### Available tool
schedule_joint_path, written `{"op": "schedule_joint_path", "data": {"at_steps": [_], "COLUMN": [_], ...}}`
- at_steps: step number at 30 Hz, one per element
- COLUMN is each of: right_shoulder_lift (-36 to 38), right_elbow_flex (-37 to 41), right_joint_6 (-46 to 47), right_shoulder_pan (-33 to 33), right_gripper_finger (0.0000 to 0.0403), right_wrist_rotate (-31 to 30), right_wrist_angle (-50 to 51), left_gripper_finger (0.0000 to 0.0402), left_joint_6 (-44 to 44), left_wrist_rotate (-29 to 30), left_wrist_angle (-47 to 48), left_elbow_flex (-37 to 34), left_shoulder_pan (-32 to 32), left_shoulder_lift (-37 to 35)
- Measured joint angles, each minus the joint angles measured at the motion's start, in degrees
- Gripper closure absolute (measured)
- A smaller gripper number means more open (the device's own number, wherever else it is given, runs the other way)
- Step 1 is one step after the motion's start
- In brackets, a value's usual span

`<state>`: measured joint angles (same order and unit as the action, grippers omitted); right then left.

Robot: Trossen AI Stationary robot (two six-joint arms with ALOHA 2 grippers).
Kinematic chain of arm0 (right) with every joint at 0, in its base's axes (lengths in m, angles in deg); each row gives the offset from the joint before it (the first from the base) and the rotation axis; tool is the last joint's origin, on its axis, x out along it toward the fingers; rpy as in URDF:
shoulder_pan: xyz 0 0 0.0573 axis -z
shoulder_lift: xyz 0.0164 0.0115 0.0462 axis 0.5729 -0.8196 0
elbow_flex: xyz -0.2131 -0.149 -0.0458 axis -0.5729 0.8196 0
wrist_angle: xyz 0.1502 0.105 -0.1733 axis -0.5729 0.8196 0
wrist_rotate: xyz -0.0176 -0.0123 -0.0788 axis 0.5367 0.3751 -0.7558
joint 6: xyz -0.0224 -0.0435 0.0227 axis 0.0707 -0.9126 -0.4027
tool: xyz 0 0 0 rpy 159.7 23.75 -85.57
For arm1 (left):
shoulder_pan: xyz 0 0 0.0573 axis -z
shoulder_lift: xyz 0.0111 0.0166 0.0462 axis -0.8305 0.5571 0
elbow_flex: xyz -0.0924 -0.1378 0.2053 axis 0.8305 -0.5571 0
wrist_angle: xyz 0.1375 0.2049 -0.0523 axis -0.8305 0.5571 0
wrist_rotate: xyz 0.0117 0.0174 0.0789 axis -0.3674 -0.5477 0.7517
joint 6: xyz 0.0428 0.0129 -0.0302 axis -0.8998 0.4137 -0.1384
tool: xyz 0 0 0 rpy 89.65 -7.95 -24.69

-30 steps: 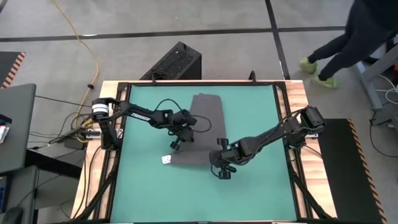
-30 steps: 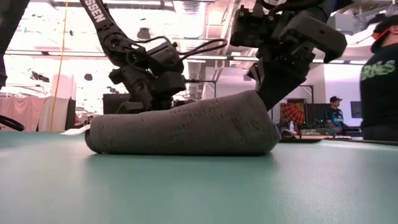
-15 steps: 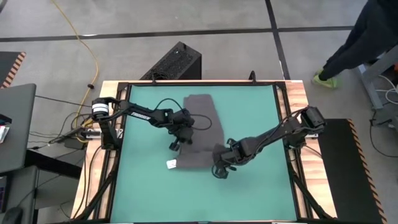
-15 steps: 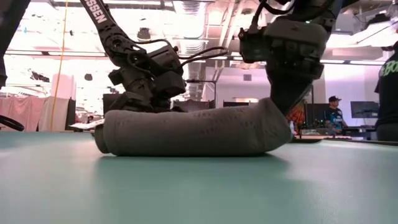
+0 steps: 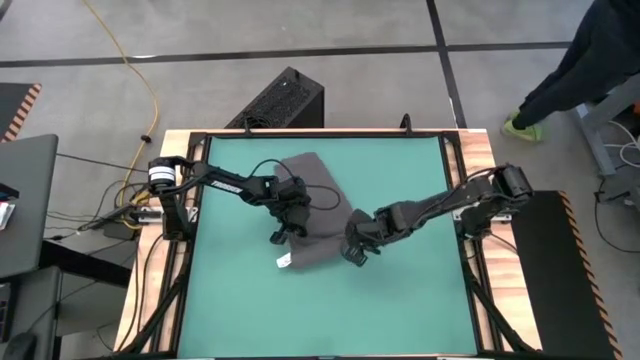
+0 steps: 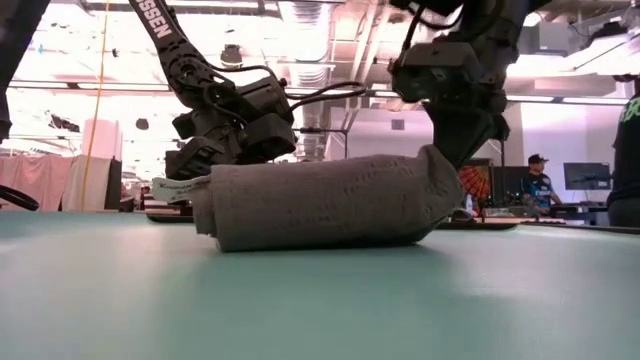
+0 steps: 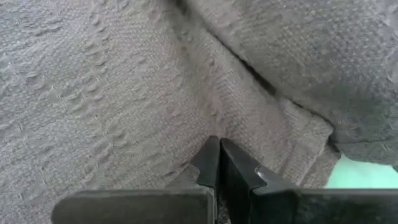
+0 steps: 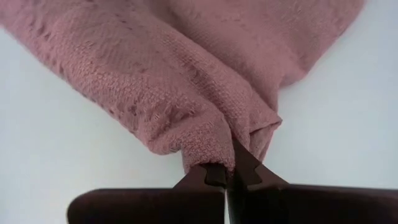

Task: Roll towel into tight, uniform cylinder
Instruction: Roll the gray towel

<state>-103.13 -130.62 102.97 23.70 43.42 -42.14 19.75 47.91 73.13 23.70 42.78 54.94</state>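
**Inspector A:** High view first. What lay on the surface?

**Inspector B:** The dark grey soft cloth towel lay partly rolled near the middle of the teal mat, its small white tag showing at the near left end. The left gripper sat on the towel's left part. The right gripper was at the towel's right end. A person's dark-clad legs showed on the floor beyond the surface's far right corner.

**Inspector A:** And the low view?

**Inspector B:** The towel appeared as a thick roll lying on the mat, the tag sticking out at its left end. The left gripper stood behind the roll's left end; the right gripper came down onto the raised right end.

**Inspector A:** Left wrist view. State of the jaws?

**Inspector B:** Clenched. The left gripper had its jaws pressed together, tips against the towel's weave; whether any fabric was pinched, I could not tell.

**Inspector A:** Right wrist view?

**Inspector B:** The right gripper had its jaws clenched on a bunched corner of the towel, the cloth gathered into folds at the tips.
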Motion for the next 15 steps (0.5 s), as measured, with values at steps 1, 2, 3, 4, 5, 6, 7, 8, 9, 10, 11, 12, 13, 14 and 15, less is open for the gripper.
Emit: {"op": "schedule_joint_path", "data": {"at_steps": [1, 2, 3, 4, 5, 6, 7, 8, 9, 10, 11, 12, 13, 14, 15], "right_shoulder_lift": [-0.57, -0.80, -0.98, -1.00, -0.96, -0.84, -0.80, -0.82, -0.89, -0.89, -0.89, -0.87, -0.87, -0.88, -0.90], "right_elbow_flex": [-0.02, -0.02, 0.00, 0.00, 0.00, -0.01, -0.02, -0.02, -0.02, -0.02, -0.02, -0.02, -0.02, -0.02, -0.02], "right_joint_6": [-0.75, -1.51, -2.23, -2.90, -3.55, -4.19, -5.16, -6.17, -6.76, -7.45, -8.11, -8.84, -9.64, -10.45, -11.00], "right_shoulder_pan": [0.76, 1.62, 2.25, 3.05, 3.91, 4.78, 5.73, 6.72, 7.63, 8.49, 9.22, 9.89, 10.48, 11.07, 11.79], "right_gripper_finger": [0.0394, 0.0394, 0.0394, 0.0394, 0.0394, 0.0394, 0.0394, 0.0394, 0.0394, 0.0394, 0.0394, 0.0394, 0.0394, 0.0394, 0.0394], "right_wrist_rotate": [1.17, 2.31, 3.14, 3.62, 4.11, 4.57, 5.03, 5.76, 6.12, 6.44, 6.93, 7.02, 7.04, 7.04, 7.10], "right_wrist_angle": [-0.52, -0.70, -0.69, -0.74, -0.76, -0.77, -0.79, -0.86, -1.01, -1.24, -1.37, -1.45, -1.45, -1.45, -1.57], "left_gripper_finger": [0.0402, 0.0402, 0.0401, 0.0402, 0.0402, 0.0401, 0.0401, 0.0402, 0.0401, 0.0402, 0.0402, 0.0402, 0.0402, 0.0402, 0.0401], "left_joint_6": [0.00, 0.01, 0.00, 0.01, 0.01, 0.04, 0.04, 0.01, 0.00, 0.00, 0.00, 0.01, 0.00, 0.00, -0.17], "left_wrist_rotate": [-0.02, -0.02, 0.03, 0.02, 0.01, -0.03, -0.08, -0.09, -0.10, -0.13, -0.15, -0.15, -0.17, -0.19, -0.19], "left_wrist_angle": [0.00, 0.01, 0.02, 0.03, 0.07, 0.11, 0.11, 0.13, 0.13, 0.09, 0.09, 0.08, 0.04, 0.00, 0.00], "left_elbow_flex": [0.00, 0.00, 0.00, 0.00, 0.00, 0.00, 0.00, 0.00, 0.00, 0.00, 0.00, 0.00, -0.01, -0.02, -0.04], "left_shoulder_pan": [0.00, 0.00, 0.01, 0.02, 0.02, 0.02, 0.02, 0.02, 0.02, 0.02, 0.02, 0.02, 0.02, 0.02, 0.02], "left_shoulder_lift": [0.00, 0.00, 0.00, 0.00, 0.00, 0.00, 0.00, 0.00, 0.00, 0.00, 0.01, 0.02, 0.02, 0.02, 0.02]}}
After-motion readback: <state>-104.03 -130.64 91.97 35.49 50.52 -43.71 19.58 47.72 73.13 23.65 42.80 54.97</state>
